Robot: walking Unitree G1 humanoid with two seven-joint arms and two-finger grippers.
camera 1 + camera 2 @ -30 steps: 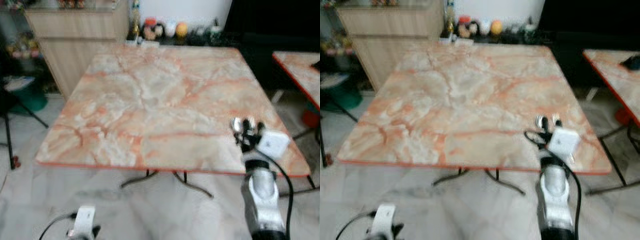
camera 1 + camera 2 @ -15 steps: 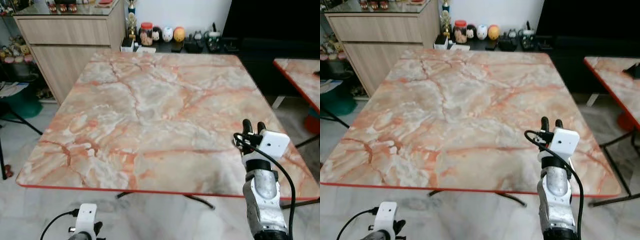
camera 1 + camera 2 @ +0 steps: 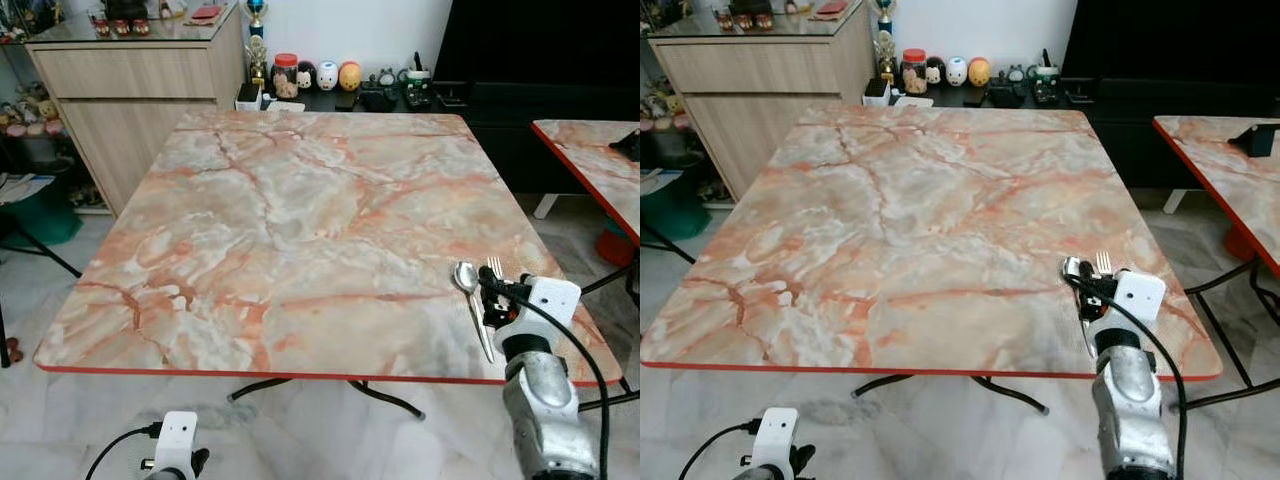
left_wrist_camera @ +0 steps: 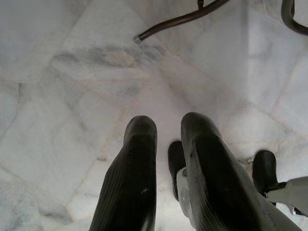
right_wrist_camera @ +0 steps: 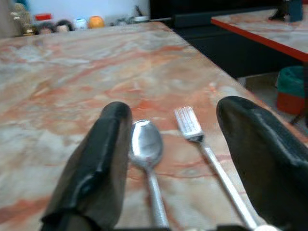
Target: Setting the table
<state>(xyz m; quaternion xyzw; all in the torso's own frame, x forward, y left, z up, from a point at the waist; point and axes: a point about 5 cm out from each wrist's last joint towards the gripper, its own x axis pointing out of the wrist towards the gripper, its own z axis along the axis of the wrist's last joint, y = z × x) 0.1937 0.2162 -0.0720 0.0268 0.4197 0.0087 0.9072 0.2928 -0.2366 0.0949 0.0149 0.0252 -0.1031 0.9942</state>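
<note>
A metal spoon [image 3: 472,300] and a fork [image 3: 494,268] lie side by side on the pink marble table [image 3: 300,200], near its front right corner, heads pointing away from me. My right gripper [image 3: 497,295] hovers just behind them at the table's front edge. In the right wrist view it is open, its fingers [image 5: 103,159] spread on either side of the spoon [image 5: 146,144] and fork [image 5: 192,126] and touching neither. My left gripper [image 4: 168,125] hangs low over the floor, shut and holding nothing.
A wooden cabinet [image 3: 130,90] stands at the back left. Jars and small figures [image 3: 320,78] line a low black shelf behind the table. A second marble table [image 3: 600,160] is to the right. Table legs [image 4: 178,21] cross the pale tiled floor.
The view has shifted and sharpened. The spoon and fork, at the right gripper's fingers a second ago, now lie on the table. The right gripper has drawn back toward the front edge.
</note>
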